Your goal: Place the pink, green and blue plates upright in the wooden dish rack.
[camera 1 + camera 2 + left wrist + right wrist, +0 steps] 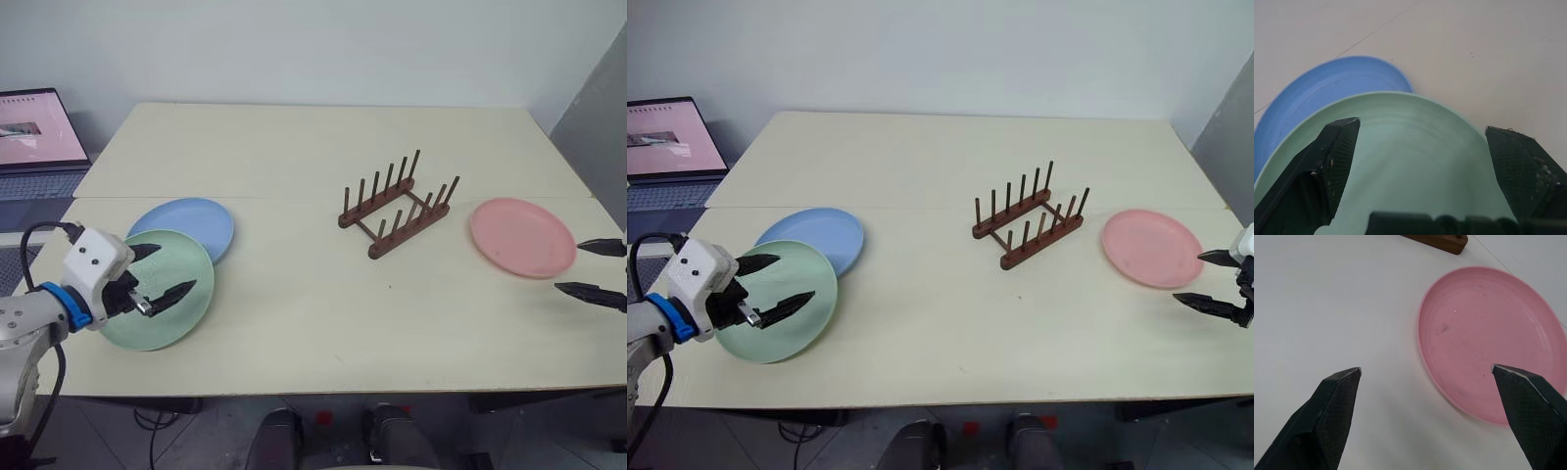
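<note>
The wooden dish rack [399, 211] stands empty at the table's middle right. A pink plate [521, 236] lies flat to its right. At the left, a green plate [162, 294] lies flat, overlapping the edge of a blue plate [191, 224] behind it. My left gripper [165, 271] hovers open over the green plate, with nothing between its fingers. My right gripper [1204, 279] is open beside the pink plate's near right edge, apart from it. In the right wrist view the pink plate [1493, 339] lies ahead of the open fingers.
A laptop [34, 137] with a lit screen sits off the table's far left edge. The cream table [304, 313] has a seam across its middle. A grey wall panel [600, 127] rises at the far right.
</note>
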{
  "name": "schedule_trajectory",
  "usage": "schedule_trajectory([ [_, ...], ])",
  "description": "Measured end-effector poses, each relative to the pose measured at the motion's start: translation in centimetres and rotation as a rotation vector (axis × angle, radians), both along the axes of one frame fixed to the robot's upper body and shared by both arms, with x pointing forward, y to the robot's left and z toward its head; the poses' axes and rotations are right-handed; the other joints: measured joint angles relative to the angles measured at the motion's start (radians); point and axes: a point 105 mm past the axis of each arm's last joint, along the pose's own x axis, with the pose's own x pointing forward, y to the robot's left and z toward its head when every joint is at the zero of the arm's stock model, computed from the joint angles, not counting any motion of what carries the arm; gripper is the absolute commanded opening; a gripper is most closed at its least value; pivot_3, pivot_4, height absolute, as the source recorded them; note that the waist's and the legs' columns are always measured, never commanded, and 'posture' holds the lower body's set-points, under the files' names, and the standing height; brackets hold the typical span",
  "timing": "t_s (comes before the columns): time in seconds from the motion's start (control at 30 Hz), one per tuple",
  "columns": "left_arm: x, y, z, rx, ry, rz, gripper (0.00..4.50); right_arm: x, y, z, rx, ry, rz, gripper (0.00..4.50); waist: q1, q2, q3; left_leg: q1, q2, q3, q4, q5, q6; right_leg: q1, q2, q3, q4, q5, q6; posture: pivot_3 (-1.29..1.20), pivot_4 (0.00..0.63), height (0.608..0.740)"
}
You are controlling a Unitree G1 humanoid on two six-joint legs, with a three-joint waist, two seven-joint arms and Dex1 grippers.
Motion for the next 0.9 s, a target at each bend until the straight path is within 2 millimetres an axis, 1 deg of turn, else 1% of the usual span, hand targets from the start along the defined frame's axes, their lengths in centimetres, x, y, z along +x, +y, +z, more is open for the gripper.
schedule_trajectory([
  [0.1,0.4,-1.6,-0.2,0.002,0.012,-0.053,4.50,-0.2,0.0,-0.1,-0.001,0.003,-0.002,4.47,0.002,0.000,0.000,0.000,0.000,0.000,0.000,0.000,0.000,0.000,0.000,0.000,0.000,0.000,0.000,0.00,0.150,0.733],
  [0.17,0.7,-4.0,-0.5,-0.019,0.017,-0.119,4.50,-0.4,0.4,0.1,-0.001,0.002,0.013,4.47,0.004,0.000,0.000,0.000,0.000,0.000,0.000,0.000,0.000,0.001,0.000,0.000,0.000,0.001,0.001,0.00,0.150,0.733],
  [0.23,1.1,-6.4,-0.7,-0.066,0.015,-0.172,4.50,-0.5,1.2,0.4,0.011,-0.004,0.039,4.47,0.005,0.000,0.000,0.000,0.000,0.000,0.001,0.000,0.000,0.001,0.000,0.000,0.000,0.003,0.006,0.00,0.150,0.733],
  [0.3,1.9,-9.4,-0.7,-0.136,-0.002,-0.218,4.50,-0.9,2.5,0.7,0.032,-0.002,0.077,4.47,0.009,0.000,0.000,-0.001,-0.001,0.000,0.002,0.000,0.000,0.002,0.000,-0.001,0.000,0.005,0.008,0.00,0.150,0.733],
  [0.37,2.2,-12.8,-1.2,-0.197,0.010,-0.281,4.50,-1.3,4.4,0.9,0.064,0.002,0.132,4.47,0.008,-0.001,0.000,-0.001,-0.001,-0.001,0.003,0.000,0.000,0.003,0.002,-0.001,0.000,0.005,0.009,0.00,0.150,0.733],
  [0.43,2.3,-14.7,-2.1,-0.218,0.043,-0.305,4.50,-1.7,5.4,0.9,0.084,0.013,0.155,4.47,0.005,-0.001,0.000,-0.001,-0.002,-0.002,0.004,0.000,0.000,0.003,0.003,0.000,-0.001,0.005,0.009,0.00,0.150,0.733],
  [0.47,2.8,-15.4,-2.3,-0.241,0.038,-0.297,4.50,-1.9,5.7,0.9,0.099,0.015,0.154,4.47,0.005,-0.001,-0.001,-0.001,-0.002,-0.002,0.004,0.000,0.000,0.003,0.003,0.001,-0.001,0.006,0.010,0.00,0.150,0.733],
  [0.5,3.5,-16.8,-2.5,-0.283,0.025,-0.290,4.50,-2.1,6.2,0.8,0.117,0.017,0.157,4.47,0.006,-0.001,-0.001,-0.001,-0.003,-0.003,0.005,0.000,0.000,0.004,0.003,0.000,-0.001,0.006,0.010,0.00,0.150,0.733],
  [0.57,4.3,-19.4,-3.3,-0.334,0.029,-0.305,4.50,-2.5,7.6,0.8,0.139,0.022,0.189,4.47,0.008,-0.001,-0.001,-0.002,-0.003,-0.003,0.010,0.000,0.000,0.004,0.004,-0.001,0.000,0.006,0.010,0.00,0.150,0.733],
  [0.63,5.0,-21.1,-4.5,-0.340,0.046,-0.311,4.50,-2.8,8.6,1.0,0.135,0.020,0.211,4.47,0.007,-0.002,0.000,-0.002,-0.003,-0.003,0.012,0.000,0.000,0.005,0.006,-0.001,0.000,0.007,0.009,0.00,0.150,0.733],
  [0.67,5.6,-21.9,-5.2,-0.344,0.054,-0.300,4.50,-2.9,9.1,0.9,0.142,0.018,0.215,4.47,0.007,-0.002,0.000,-0.002,-0.003,-0.003,0.013,0.000,0.000,0.005,0.006,-0.001,0.000,0.008,0.009,0.00,0.150,0.733],
  [0.73,6.1,-22.8,-5.9,-0.354,0.063,-0.298,4.50,-3.1,9.5,0.7,0.157,0.023,0.216,4.47,0.006,-0.003,0.000,-0.002,-0.002,-0.003,0.014,0.000,0.000,0.005,0.007,0.000,0.000,0.008,0.007,0.00,0.150,0.733],
  [0.83,7.4,-24.4,-7.2,-0.372,0.082,-0.279,4.50,-3.2,10.2,0.4,0.174,0.019,0.209,4.47,0.008,-0.003,0.000,-0.003,-0.003,-0.003,0.015,0.000,0.000,0.005,0.007,0.000,0.000,0.008,0.006,0.00,0.150,0.733],
  [0.9,8.2,-25.6,-7.7,-0.385,0.087,-0.274,4.50,-3.2,10.6,0.2,0.181,0.016,0.209,4.47,0.008,-0.003,0.000,-0.003,-0.003,-0.003,0.015,0.000,0.000,0.005,0.007,0.000,-0.001,0.009,0.006,0.00,0.150,0.733],
])
